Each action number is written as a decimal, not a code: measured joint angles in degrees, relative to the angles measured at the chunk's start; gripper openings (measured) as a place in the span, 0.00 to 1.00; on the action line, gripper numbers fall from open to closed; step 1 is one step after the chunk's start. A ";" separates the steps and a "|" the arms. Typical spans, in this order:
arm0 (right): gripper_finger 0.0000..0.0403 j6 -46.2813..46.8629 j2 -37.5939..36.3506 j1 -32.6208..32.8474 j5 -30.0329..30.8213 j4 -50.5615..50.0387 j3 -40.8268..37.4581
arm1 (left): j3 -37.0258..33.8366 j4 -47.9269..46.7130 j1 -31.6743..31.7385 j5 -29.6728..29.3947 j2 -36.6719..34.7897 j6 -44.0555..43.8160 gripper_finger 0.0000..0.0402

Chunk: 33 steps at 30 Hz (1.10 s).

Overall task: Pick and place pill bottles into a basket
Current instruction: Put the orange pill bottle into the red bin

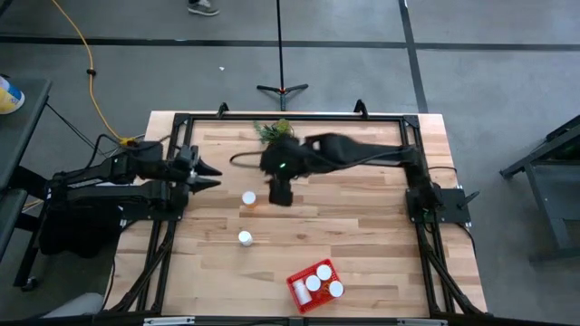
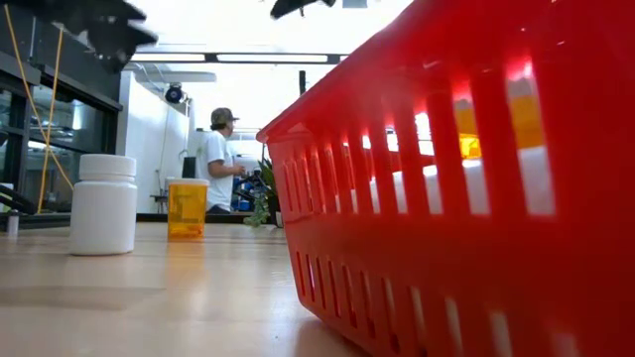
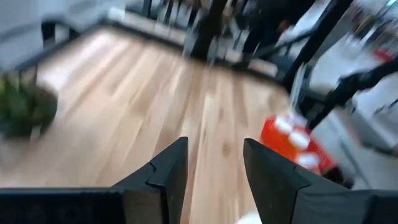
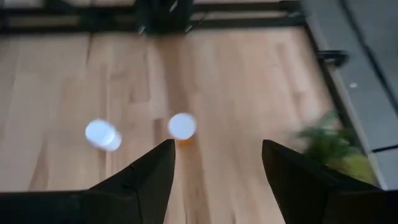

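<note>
Two pill bottles stand upright on their bases on the wooden table: one with an orange body [image 1: 248, 198] [image 2: 187, 206] [image 4: 182, 126] and a white one [image 1: 245, 238] [image 2: 104, 203] [image 4: 102, 135]. The red basket [image 1: 293, 282] [image 2: 397, 198] sits near the table's front edge with several white-capped bottles in it. My right gripper [image 1: 280, 194] [image 4: 217, 163] hangs open high over the table's middle, just right of the orange bottle, with nothing between its fingers. My left gripper [image 1: 216, 176] [image 3: 214, 167] is moving at the left, its fingers apart and empty.
A small green plant [image 1: 275, 129] [image 4: 329, 149] stands at the table's far edge, close behind my right arm. A black frame runs around the tabletop. A person [image 2: 218, 159] stands in the room beyond the table. Bare wood lies between the two bottles and the basket.
</note>
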 joint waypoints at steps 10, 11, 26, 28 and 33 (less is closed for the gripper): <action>0.58 3.71 -8.96 -0.01 9.01 -0.50 0.00 | 0.00 -7.52 0.00 -0.58 6.84 0.60 0.47; 0.58 3.51 -9.44 -0.01 9.01 -0.71 0.00 | 0.00 -7.62 0.00 -0.77 8.00 0.97 0.47; 0.58 0.99 -11.16 -0.01 7.70 -11.45 0.00 | 1.59 -6.90 0.00 -1.22 27.47 0.46 0.48; 0.58 0.94 -11.16 -0.01 7.71 -13.09 0.00 | 2.92 -6.55 0.00 -1.16 29.09 0.44 0.50; 0.58 0.46 -11.16 -0.01 7.51 -15.06 0.00 | 7.30 -6.54 0.00 -2.18 32.96 0.42 0.65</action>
